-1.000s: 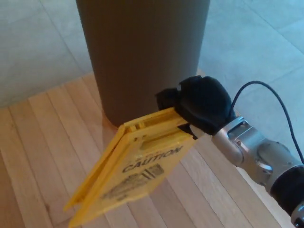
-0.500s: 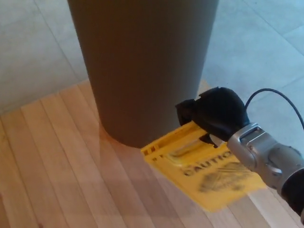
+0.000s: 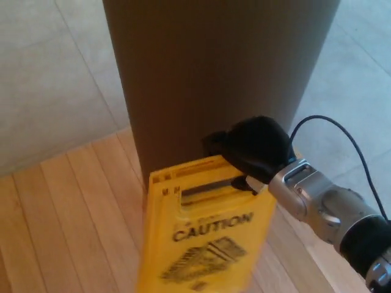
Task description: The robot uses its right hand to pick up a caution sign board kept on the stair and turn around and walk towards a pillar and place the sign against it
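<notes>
- right hand (image 3: pixel 253 149) clamped on top right edge of caution sign (image 3: pixel 204 235)
- sign hanging below-left of hand
- pillar (image 3: pixel 214 79) directly behind hand, near sign top
- wooden floor (image 3: pixel 67 226) left of hand, under sign

Pillar (image 3: pixel 214 79) close ahead, open floor (image 3: pixel 55 79) left

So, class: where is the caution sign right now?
In the head view the sign hangs low at centre, held at its top by the right hand, just in front of the brown pillar.

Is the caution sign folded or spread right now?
Folded: caution sign hangs with its panels together, top edge gripped by the right robot hand.
</notes>
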You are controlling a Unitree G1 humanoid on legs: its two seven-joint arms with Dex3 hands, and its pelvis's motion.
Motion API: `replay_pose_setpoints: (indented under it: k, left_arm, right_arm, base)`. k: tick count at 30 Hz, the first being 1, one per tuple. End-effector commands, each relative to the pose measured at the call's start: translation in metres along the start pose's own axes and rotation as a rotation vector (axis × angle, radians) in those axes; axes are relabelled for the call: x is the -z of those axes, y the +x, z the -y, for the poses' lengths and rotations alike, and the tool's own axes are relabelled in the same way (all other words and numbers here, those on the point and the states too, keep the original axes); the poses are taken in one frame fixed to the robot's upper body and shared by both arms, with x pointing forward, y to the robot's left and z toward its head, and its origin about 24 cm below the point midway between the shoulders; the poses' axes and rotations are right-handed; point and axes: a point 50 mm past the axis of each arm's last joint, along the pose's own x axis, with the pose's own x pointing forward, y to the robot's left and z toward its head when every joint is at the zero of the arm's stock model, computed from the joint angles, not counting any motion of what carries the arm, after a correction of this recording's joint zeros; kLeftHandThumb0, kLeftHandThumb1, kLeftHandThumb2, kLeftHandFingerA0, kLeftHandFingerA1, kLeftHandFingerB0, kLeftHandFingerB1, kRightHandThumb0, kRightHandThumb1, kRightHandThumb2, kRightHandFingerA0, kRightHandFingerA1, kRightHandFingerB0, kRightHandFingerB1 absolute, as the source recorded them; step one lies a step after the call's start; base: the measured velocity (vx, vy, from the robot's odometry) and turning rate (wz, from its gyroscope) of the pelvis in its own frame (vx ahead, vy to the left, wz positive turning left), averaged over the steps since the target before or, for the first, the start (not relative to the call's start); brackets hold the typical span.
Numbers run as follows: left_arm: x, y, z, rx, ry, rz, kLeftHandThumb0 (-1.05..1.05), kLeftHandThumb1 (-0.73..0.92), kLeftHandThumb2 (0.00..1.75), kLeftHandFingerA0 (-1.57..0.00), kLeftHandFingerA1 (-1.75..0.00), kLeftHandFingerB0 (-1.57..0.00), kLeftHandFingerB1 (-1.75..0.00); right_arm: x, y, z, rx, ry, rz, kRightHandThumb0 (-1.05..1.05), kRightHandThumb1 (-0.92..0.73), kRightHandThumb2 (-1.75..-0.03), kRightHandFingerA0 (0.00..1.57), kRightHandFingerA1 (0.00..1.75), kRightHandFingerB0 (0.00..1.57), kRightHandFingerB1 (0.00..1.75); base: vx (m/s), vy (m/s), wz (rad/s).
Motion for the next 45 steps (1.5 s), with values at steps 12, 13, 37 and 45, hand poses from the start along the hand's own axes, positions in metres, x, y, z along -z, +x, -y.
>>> replay_pose_setpoints:
  k: [12, 13, 37, 45]
  left_arm:
    - [0.000, 0.000, -0.002, -0.013, -0.029, -0.001, 0.04, 0.57, 0.93, -1.03, -0.89, -0.94, -0.66]
    - [-0.001, 0.001, -0.002, -0.013, -0.016, 0.004, 0.02, 0.61, 0.79, -1.05, -0.86, -0.92, -0.67]
    - [-0.011, 0.005, 0.001, -0.013, -0.038, 0.027, 0.04, 0.54, 0.94, -1.05, -0.93, -0.93, -0.68]
    - [-0.011, 0.007, 0.000, -0.008, -0.053, 0.005, 0.02, 0.56, 0.90, -1.04, -0.88, -0.93, -0.65]
  right_arm:
    - [0.017, -0.006, 0.005, 0.003, -0.062, -0.039, -0.35, -0.53, -0.56, 0.94, 1.69, 0.95, 0.77]
    - [0.015, -0.008, 0.002, -0.009, -0.065, -0.038, -0.33, -0.53, -0.59, 0.93, 1.70, 0.93, 0.85]
    - [0.009, -0.027, -0.031, -0.087, 0.060, -0.145, -0.24, -0.53, -0.78, 0.90, 1.75, 0.86, 1.23]
    - [0.028, -0.051, -0.051, -0.174, 0.010, -0.235, -0.37, -0.53, -0.60, 0.92, 1.71, 0.95, 0.72]
  base:
    - [0.22, -0.046, 0.03]
    - [0.19, 0.034, -0.72]
    - [0.02, -0.003, -0.05]
    - [0.00, 0.080, -0.03]
